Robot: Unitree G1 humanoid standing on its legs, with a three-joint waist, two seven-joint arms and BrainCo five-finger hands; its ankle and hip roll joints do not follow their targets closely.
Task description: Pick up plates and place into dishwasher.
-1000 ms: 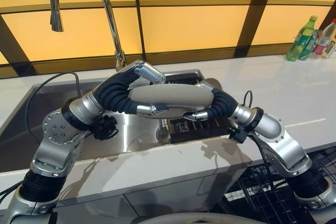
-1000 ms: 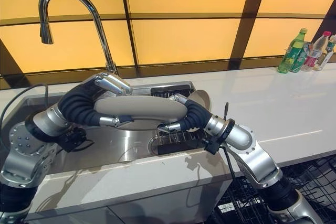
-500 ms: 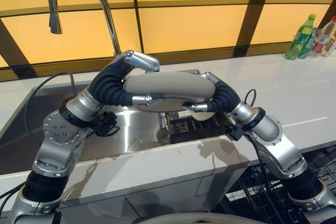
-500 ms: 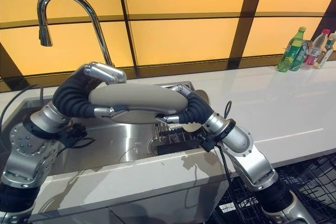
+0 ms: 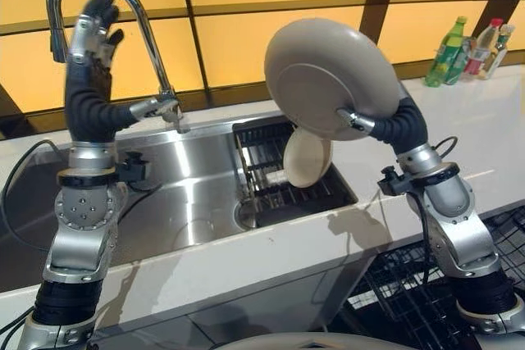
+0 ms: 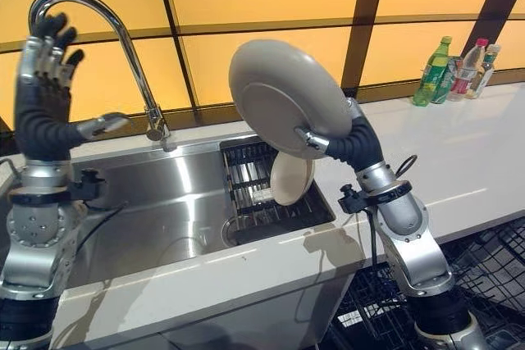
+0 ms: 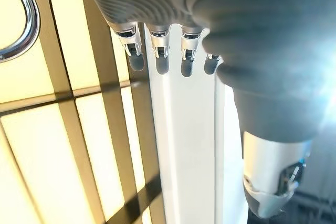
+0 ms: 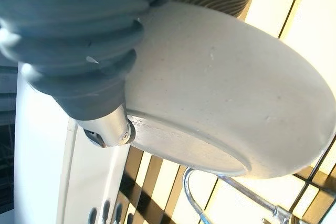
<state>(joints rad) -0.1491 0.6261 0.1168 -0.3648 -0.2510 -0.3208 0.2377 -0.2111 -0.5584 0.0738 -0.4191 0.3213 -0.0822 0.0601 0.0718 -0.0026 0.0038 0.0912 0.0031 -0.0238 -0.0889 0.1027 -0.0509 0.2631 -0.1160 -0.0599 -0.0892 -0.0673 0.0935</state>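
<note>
Plates are the matter here: one large grey plate (image 5: 332, 78) is held up in the air above the sink's right end, tilted with its underside facing the camera, gripped at its lower right rim by the right hand (image 5: 385, 125), whose thumb (image 8: 107, 129) presses against the underside while the fingers are hidden behind the rim. Below it, a smaller cream plate (image 5: 307, 156) stands on edge in the dark wire rack (image 5: 267, 170) set in the right part of the steel sink (image 5: 180, 194). The white counter (image 5: 459, 161) runs in front and to the right. Farther left, the left hand (image 5: 90, 26) is raised beside the curved tap (image 5: 143, 30), fingers straight and apart, holding nothing. Bottles (image 5: 467, 47) stand at the counter's far right.
</note>
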